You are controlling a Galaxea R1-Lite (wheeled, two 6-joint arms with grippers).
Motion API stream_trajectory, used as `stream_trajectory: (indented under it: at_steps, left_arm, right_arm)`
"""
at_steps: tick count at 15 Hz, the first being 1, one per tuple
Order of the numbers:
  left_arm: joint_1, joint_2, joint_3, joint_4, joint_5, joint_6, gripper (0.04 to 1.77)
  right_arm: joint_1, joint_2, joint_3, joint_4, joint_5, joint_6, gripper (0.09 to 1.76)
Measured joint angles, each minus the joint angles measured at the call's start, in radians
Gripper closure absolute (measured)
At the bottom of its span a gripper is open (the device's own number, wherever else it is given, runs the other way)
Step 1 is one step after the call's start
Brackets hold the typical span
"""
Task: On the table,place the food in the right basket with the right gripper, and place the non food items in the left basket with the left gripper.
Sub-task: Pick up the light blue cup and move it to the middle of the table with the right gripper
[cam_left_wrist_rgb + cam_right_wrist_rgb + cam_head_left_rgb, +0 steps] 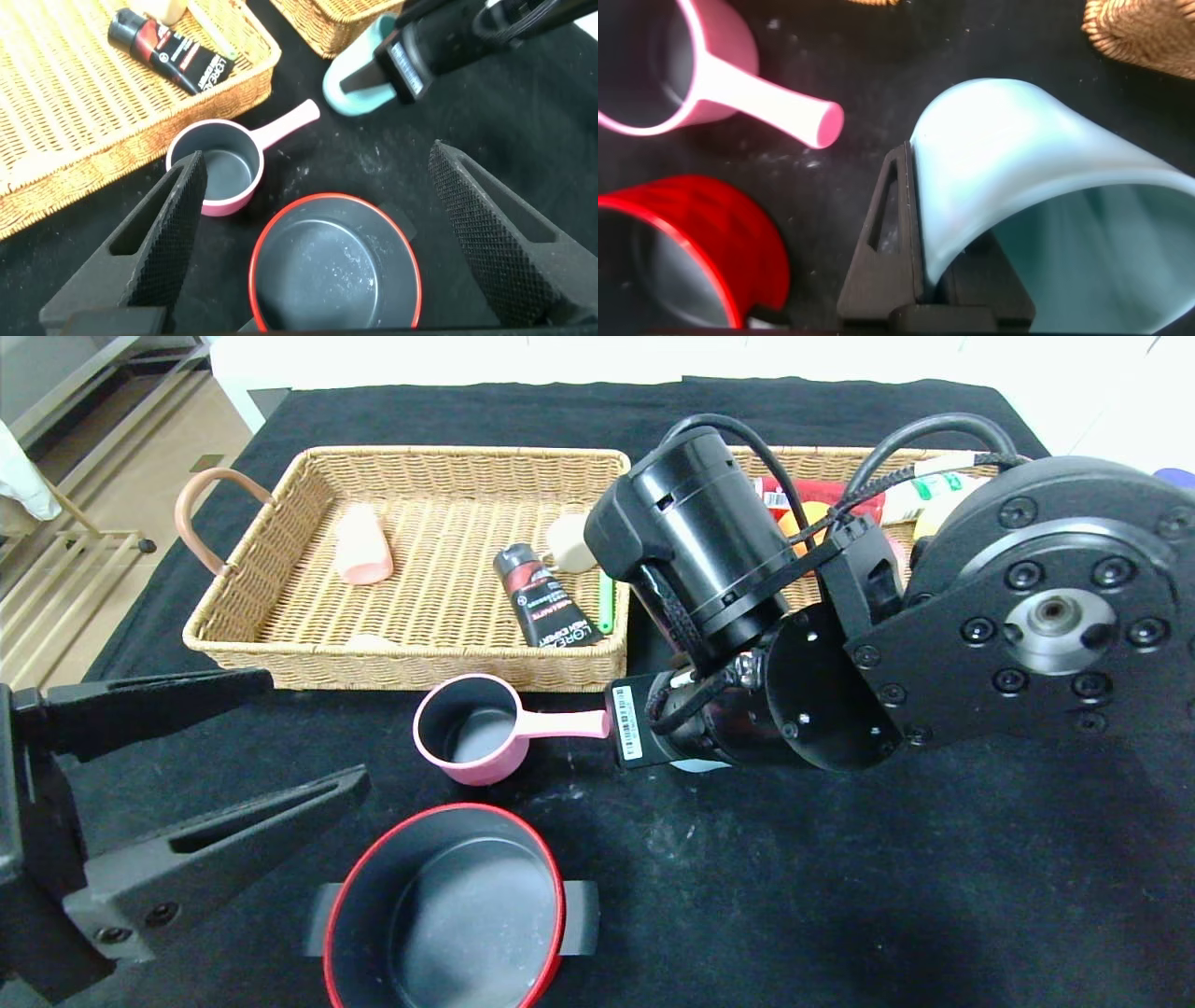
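My right gripper (920, 187) is shut on the wall of a pale blue cup (1018, 159), which lies tilted just above the black cloth, between the two baskets' front corners. In the head view my right arm hides most of that cup (700, 765). In the left wrist view the blue cup (360, 70) shows beyond the pots. My left gripper (317, 728) stands open at the front left, its jaws wide to the left of a red-rimmed pot (448, 905). A pink saucepan (471, 728) sits just behind the pot, its handle pointing at the right gripper.
The left basket (420, 653) holds a pink cup (362, 546), a black tube (541, 597), a green stick (605, 602) and a cream object (569, 541). The right basket (822, 453), half hidden by my arm, holds a red packet (812, 490) and a white bottle (934, 490).
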Motion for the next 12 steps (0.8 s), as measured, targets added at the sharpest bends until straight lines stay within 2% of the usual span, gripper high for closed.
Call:
stream_trajectory:
  at_steps: [6,7,9,12]
  left_arm:
    - [0.0,-0.009,-0.004,-0.002,0.0,0.0,0.09]
    - [0.0,-0.009,-0.004,-0.003,0.0,0.0,0.09]
    - [0.0,-0.011,-0.003,-0.003,-0.001,0.001,0.09]
    - [0.0,-0.015,-0.002,-0.001,-0.001,0.001,0.09]
  right_arm:
    - [-0.014,0.017,0.003,-0.011,-0.001,0.005,1.65]
    - [-0.013,0.017,0.003,-0.011,0.0,0.005,1.6]
    - [-0.013,0.017,0.003,-0.011,0.0,0.003,1.27]
    - [-0.014,0.013,0.004,-0.012,0.0,0.003,0.91]
